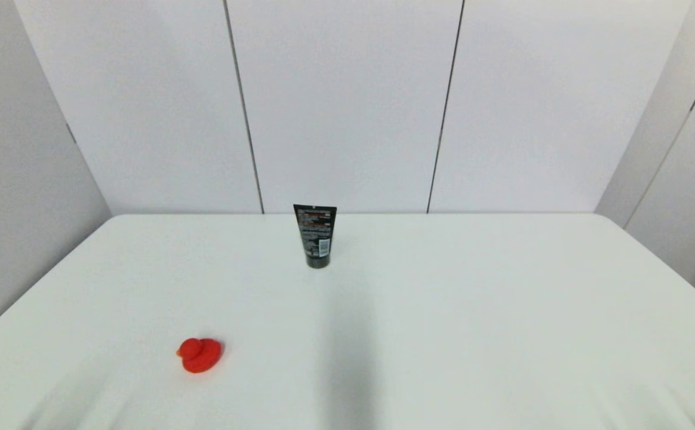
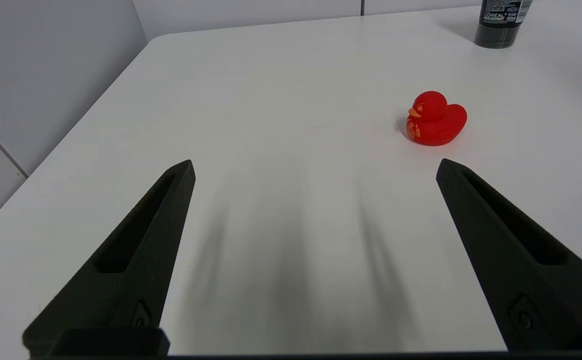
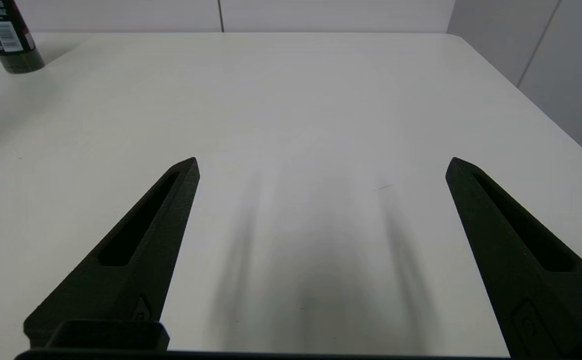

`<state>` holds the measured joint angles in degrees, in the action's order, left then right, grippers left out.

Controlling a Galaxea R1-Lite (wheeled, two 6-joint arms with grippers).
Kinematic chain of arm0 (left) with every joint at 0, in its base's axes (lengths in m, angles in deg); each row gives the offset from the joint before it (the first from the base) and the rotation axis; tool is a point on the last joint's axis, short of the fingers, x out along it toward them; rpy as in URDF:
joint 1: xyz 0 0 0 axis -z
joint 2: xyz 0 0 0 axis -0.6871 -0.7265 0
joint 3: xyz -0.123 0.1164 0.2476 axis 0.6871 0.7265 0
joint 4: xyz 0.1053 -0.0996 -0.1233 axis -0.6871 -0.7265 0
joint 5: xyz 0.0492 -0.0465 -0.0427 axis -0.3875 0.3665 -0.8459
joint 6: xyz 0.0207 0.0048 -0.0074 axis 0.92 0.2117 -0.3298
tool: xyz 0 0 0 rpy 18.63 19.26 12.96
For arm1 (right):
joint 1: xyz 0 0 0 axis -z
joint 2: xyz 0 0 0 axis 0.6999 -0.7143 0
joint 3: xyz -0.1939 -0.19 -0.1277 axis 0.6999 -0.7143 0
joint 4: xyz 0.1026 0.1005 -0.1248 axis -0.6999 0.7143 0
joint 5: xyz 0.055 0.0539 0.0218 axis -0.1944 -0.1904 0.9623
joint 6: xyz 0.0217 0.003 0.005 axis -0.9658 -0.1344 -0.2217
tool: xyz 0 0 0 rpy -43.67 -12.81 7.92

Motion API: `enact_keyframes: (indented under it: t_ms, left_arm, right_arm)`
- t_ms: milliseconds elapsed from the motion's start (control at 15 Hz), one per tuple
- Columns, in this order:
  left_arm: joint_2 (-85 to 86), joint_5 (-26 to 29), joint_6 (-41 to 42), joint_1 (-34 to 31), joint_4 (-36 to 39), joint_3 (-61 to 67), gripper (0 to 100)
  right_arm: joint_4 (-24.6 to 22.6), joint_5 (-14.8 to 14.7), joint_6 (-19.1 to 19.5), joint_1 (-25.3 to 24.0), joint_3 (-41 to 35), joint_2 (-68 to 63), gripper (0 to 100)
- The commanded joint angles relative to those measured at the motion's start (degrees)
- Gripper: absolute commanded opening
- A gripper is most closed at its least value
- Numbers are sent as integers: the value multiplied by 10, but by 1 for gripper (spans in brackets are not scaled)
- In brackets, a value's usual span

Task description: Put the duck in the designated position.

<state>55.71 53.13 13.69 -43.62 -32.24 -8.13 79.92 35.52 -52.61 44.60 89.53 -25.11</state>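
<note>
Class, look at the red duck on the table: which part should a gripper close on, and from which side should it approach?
Probably the duck's rounded body, below the head, coming from above with a finger on each flank. It sits upright on the table, beak toward the robot's left, so the broad low body offers more to hold than the head. The open left gripper is nearer; the open right gripper is farther.

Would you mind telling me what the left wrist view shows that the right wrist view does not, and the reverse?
Only the left wrist view shows the red duck, upright on the white table, beak toward the table's left edge, ahead of the open left tool, plus that table's left corner. Only the right wrist view shows the open right tool over bare tabletop and the table's far right corner. Both show the black cosmetic tube standing at the far side, and neither tool touches anything.
</note>
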Motion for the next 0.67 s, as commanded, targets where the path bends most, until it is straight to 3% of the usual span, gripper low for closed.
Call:
enact_keyframes:
  t_ms: [67,667]
  left_arm:
    - [-1,0,0,0,0,0,100]
    - [-1,0,0,0,0,0,100]
  right_arm:
    - [0,0,1,0,0,-1,100]
    - [0,0,1,0,0,-1,100]
